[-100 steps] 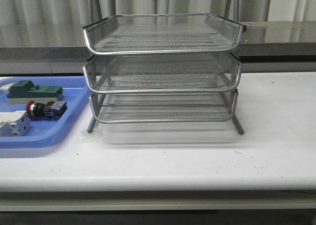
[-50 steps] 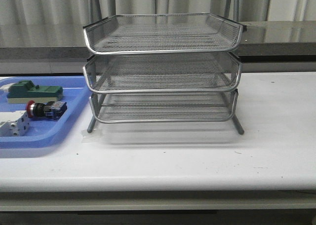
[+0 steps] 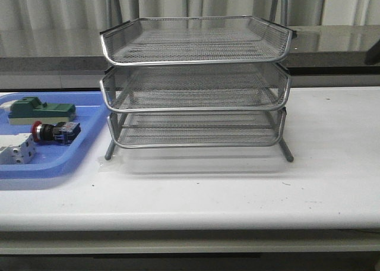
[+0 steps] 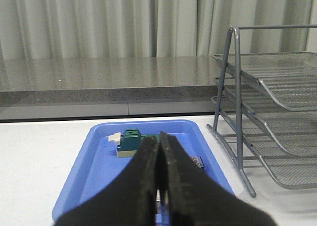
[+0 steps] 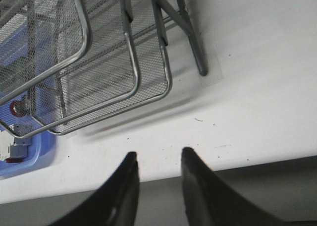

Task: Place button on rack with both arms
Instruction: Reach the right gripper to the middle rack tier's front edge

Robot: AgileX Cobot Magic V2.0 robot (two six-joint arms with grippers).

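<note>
The button [image 3: 54, 131], with its red head and blue-black rear block, lies in the blue tray [image 3: 59, 159] left of the rack [image 3: 196, 62]. The three-tier silver mesh rack stands mid-table. My left gripper [image 4: 159, 139] is shut and empty, hovering above the tray's near side; its fingers hide most of the button, with only a blue corner [image 4: 197, 161] showing. My right gripper [image 5: 159, 155] is open and empty above the table's front edge, to the right of the rack [image 5: 133, 72]. Only a dark piece of the right arm [image 3: 374, 51] shows in the front view.
The tray also holds a green block-shaped part [image 3: 41, 109] and a white terminal block [image 3: 15, 149]. In the left wrist view the green part [image 4: 131, 141] sits just beyond the fingertips. A grey counter and curtains run behind the table.
A dark piece of the right arm has come into the front view at the right edge. The button, the tray and the rack have not moved.
</note>
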